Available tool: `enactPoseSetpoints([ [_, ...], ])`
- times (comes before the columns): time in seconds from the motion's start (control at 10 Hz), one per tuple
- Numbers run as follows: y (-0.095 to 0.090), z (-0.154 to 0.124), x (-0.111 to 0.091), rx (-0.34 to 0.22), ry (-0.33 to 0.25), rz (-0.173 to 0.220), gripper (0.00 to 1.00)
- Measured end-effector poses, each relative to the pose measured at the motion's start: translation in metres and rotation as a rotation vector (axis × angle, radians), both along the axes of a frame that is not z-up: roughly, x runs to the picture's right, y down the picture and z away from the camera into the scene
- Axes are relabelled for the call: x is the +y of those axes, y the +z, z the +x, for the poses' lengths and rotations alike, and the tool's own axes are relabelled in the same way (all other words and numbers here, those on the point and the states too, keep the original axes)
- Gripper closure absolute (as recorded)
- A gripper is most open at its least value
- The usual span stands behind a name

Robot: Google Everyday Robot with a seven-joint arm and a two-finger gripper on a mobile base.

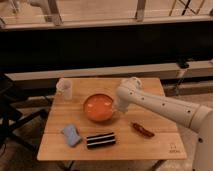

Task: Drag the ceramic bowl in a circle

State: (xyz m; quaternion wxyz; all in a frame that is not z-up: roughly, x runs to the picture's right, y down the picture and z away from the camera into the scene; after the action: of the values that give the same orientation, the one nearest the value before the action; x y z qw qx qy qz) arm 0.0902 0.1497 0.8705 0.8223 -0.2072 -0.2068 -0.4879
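On the rectangular light wooden table (pixel 155 147) lie 5 things. The round, shallow orange-red ceramic bowl (pixel 99 106) sits near the middle. The clear plastic cup (pixel 65 88) stands behind it and to its left as seen, near the far left corner, apart from the bowl. In front of the bowl lies the dark striped rectangular packet (pixel 101 140), with the small blue crumpled cloth (pixel 71 135) just left of it. The slim reddish-brown wrapper (pixel 142 130) lies right of the packet. The white robot arm (pixel 165 106) reaches in from the right above the table; its gripper (pixel 119 107) is at the bowl's right rim.
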Motion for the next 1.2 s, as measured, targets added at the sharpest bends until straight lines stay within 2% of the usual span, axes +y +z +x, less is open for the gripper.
enactPoseSetpoints([
  [0.1,0.0,0.0,0.001,-0.009,-0.012,-0.002,0.69],
  [0.3,-0.005,0.003,0.002,-0.013,-0.035,-0.013,0.9],
  [0.4,-0.009,0.002,-0.002,-0.013,-0.039,-0.011,0.96],
  [0.5,-0.014,-0.003,-0.005,-0.011,-0.046,-0.015,0.99],
  [0.8,-0.013,-0.025,-0.008,-0.014,-0.056,-0.014,0.99],
  [0.9,-0.014,-0.022,-0.006,-0.011,-0.057,-0.017,0.99],
  [1.2,-0.017,0.013,-0.006,-0.004,-0.062,-0.027,0.99],
])
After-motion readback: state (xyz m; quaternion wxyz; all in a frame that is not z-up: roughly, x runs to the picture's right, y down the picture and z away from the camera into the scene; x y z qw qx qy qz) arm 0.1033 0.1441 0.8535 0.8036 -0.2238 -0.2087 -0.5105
